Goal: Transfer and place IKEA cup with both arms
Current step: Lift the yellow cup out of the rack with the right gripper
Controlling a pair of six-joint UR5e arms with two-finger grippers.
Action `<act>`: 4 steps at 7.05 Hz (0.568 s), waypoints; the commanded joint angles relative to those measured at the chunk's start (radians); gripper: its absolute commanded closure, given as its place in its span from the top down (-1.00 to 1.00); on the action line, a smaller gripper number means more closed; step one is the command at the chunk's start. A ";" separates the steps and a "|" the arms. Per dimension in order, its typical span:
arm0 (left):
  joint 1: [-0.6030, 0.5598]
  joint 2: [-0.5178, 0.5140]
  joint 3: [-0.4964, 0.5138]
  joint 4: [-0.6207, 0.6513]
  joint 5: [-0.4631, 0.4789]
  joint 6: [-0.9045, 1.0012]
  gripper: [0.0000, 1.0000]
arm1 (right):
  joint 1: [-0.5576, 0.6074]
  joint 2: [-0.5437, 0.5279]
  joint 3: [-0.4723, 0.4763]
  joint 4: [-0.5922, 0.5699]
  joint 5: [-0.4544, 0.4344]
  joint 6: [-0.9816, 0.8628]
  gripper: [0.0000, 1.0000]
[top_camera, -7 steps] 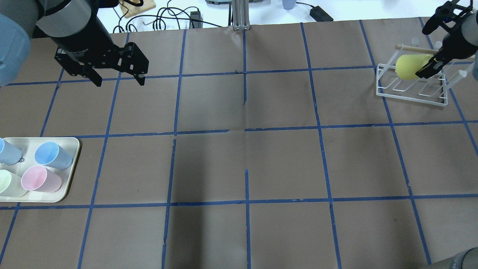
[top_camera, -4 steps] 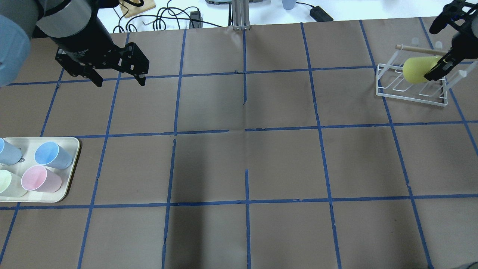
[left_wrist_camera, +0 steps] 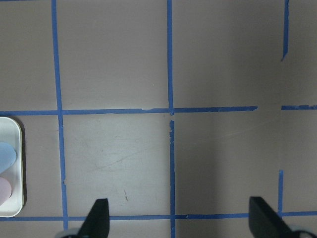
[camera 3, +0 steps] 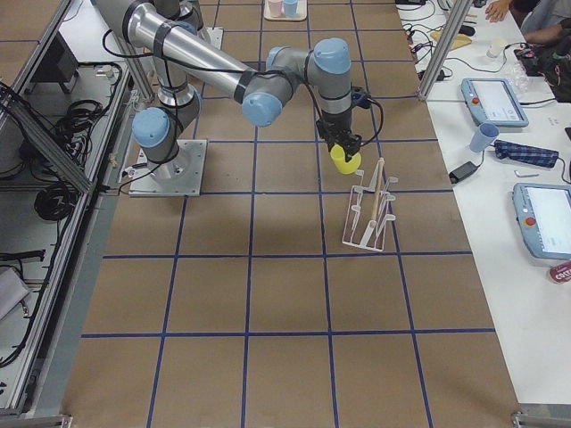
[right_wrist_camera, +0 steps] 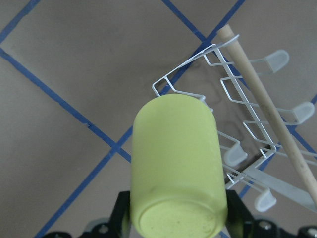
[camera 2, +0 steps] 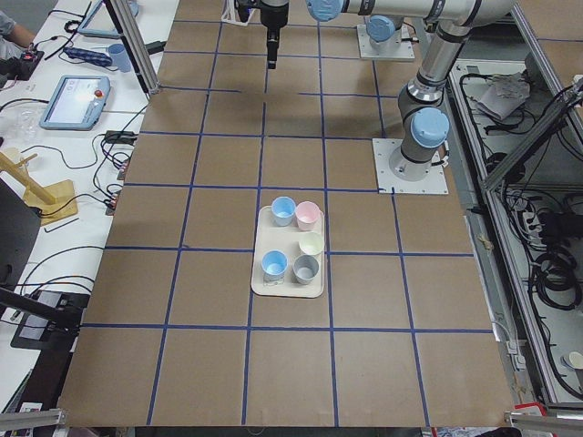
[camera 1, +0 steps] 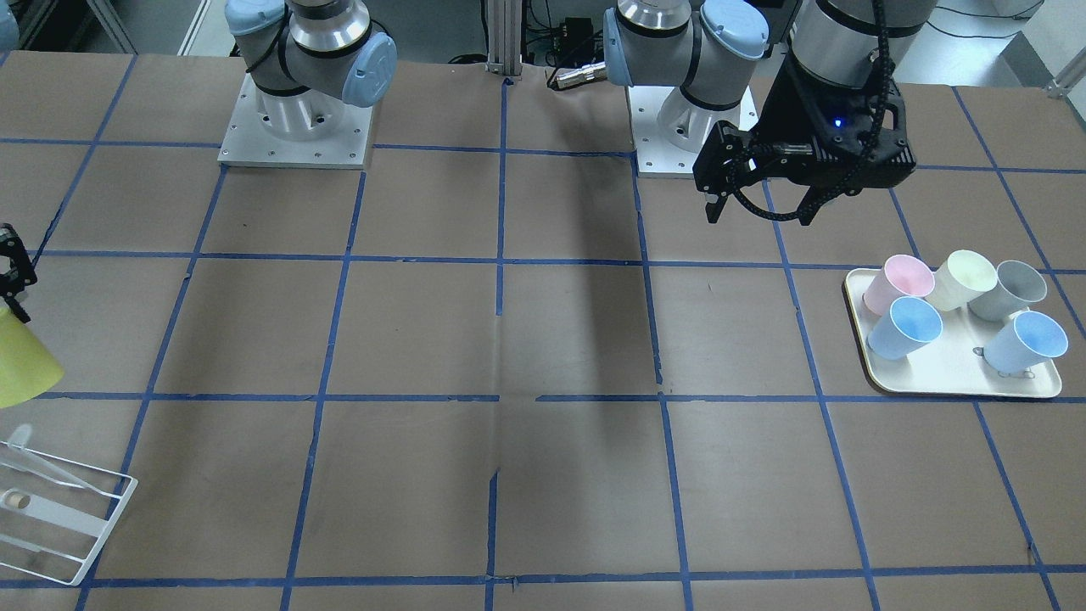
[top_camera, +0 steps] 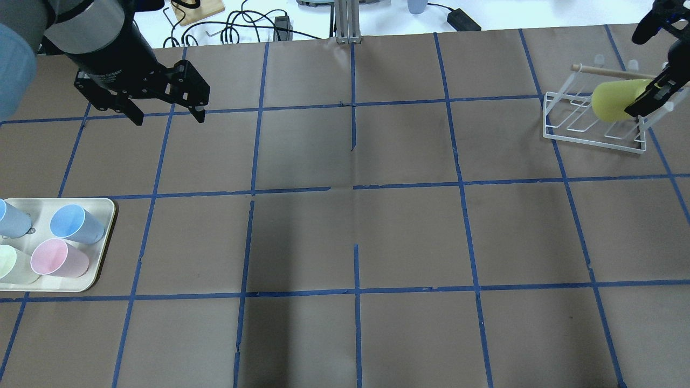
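Observation:
The lemon-yellow IKEA cup [top_camera: 612, 99] is held tilted in the air over the white wire rack [top_camera: 593, 136] at the table's far right. My right gripper [top_camera: 641, 102] is shut on the cup near its base. In the right wrist view the cup [right_wrist_camera: 176, 163] fills the middle, with its closed base toward the camera and the rack [right_wrist_camera: 237, 94] beyond it. The cup also shows at the left edge of the front-facing view [camera 1: 21, 365]. My left gripper [top_camera: 168, 117] is open and empty above the far left of the table; it also shows in the front-facing view [camera 1: 758, 214].
A cream tray [top_camera: 105, 215] at the near left holds several cups: light blue, pink, pale cream and grey. It also shows in the front-facing view [camera 1: 950, 378]. The rack has a wooden dowel [top_camera: 598, 70] across its top. Cables lie beyond the table's far edge.
My right gripper has lifted the yellow cup higher. My left gripper has shifted slightly left and stays open.

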 commanded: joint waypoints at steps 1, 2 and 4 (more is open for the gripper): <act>0.001 0.001 0.000 0.000 0.000 0.000 1.00 | 0.079 -0.091 0.002 0.195 0.154 0.003 -0.90; 0.001 -0.001 0.003 0.000 0.000 0.000 1.00 | 0.111 -0.140 0.005 0.314 0.280 0.009 -0.92; -0.001 -0.001 0.001 0.000 0.000 0.000 1.00 | 0.166 -0.211 0.003 0.547 0.539 0.011 -0.95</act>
